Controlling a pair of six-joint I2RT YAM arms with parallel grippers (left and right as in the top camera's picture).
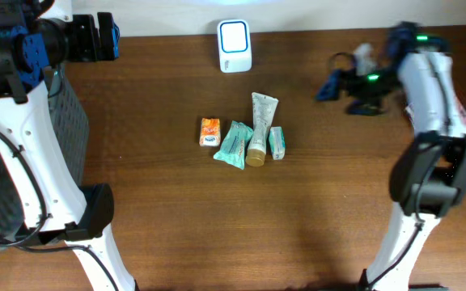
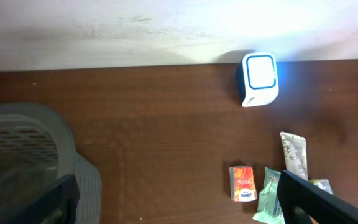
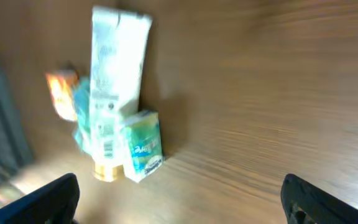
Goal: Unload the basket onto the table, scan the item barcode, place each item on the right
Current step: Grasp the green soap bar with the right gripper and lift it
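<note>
Several items lie together mid-table: an orange packet (image 1: 209, 132), a teal pouch (image 1: 235, 145), a pale tube (image 1: 260, 128) with a gold cap, and a small green-and-white box (image 1: 277, 143). The white, blue-lit scanner (image 1: 235, 45) stands at the back edge. My right gripper (image 1: 336, 74) hovers right of the items, blurred, open and empty. Its wrist view shows the tube (image 3: 110, 87) and the box (image 3: 143, 145) ahead of the wide-apart fingers (image 3: 48, 202). At the far left, my left gripper (image 1: 113, 36) is open and empty, with the scanner (image 2: 260, 79) and orange packet (image 2: 243, 182) in its view.
A dark mesh basket (image 1: 63, 121) stands at the left edge, under the left arm, and shows grey in the left wrist view (image 2: 30, 155). A pinkish-white thing (image 1: 462, 117) lies at the right edge behind the right arm.
</note>
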